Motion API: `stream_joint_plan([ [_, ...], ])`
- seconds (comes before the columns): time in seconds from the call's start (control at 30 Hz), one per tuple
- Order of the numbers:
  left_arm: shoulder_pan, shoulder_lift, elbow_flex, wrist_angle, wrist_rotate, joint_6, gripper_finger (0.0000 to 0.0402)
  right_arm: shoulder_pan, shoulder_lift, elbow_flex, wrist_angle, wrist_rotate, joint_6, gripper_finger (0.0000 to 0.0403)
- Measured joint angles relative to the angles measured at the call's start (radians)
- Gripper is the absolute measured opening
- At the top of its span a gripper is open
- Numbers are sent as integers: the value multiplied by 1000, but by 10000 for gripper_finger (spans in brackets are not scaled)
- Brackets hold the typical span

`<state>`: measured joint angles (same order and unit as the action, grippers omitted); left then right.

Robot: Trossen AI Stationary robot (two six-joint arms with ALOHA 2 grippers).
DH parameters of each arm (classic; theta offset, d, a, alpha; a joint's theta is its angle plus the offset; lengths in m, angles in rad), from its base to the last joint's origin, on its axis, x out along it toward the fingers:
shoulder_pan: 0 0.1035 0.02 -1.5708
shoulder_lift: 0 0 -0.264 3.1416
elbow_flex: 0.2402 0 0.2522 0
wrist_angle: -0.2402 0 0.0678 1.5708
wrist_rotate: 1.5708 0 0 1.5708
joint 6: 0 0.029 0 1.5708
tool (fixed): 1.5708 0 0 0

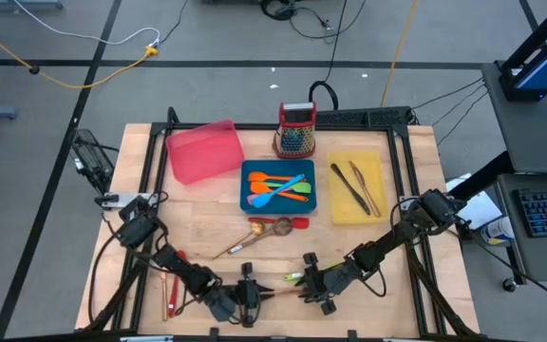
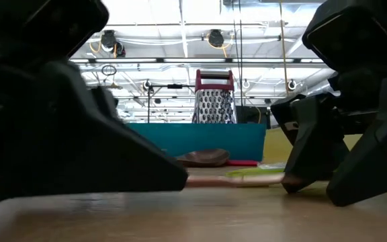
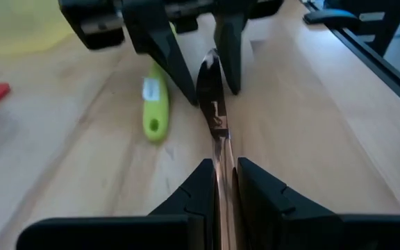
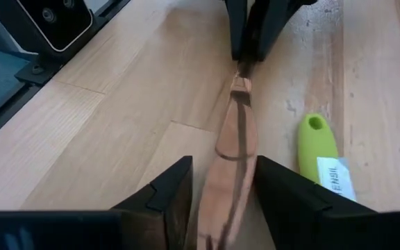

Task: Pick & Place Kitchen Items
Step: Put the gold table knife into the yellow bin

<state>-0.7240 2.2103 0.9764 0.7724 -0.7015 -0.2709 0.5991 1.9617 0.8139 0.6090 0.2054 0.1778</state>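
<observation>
High view: we see the left gripper and right gripper facing each other at the table's front edge, a copper knife lying between them, long way left to right. Trays sit behind.

Left wrist view: left fingers pinch the handle.

Right wrist view: right fingers are spread around the blade, beside a green handle.

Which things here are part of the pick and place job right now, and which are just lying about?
In the job:
copper-toned utensil, held by left pincer, right pincer around its other end
green-handled utensil
silicone spatulas in blue tray
dark cutlery in yellow tray

Lying about:
grater
pink tray
</observation>
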Motion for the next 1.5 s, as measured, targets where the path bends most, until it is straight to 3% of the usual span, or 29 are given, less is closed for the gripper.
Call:
stream_joint_plan([
  [0.2, 15, -1, 1, 50, -5, 87, 51, -2, -1, 0, -23, 3, 47, 150],
  [0.63, 18, -3, 1, 43, -9, 82, 51, -2, -2, -2, 26, 6, 57, 107],
  [1.13, 18, -3, 2, 37, 2, 112, 51, -12, -10, -2, 42, -53, 208, 152],
  [1.5, 30, -3, 2, 39, -3, 213, 51, -48, -12, 0, 48, -107, 325, 124],
])
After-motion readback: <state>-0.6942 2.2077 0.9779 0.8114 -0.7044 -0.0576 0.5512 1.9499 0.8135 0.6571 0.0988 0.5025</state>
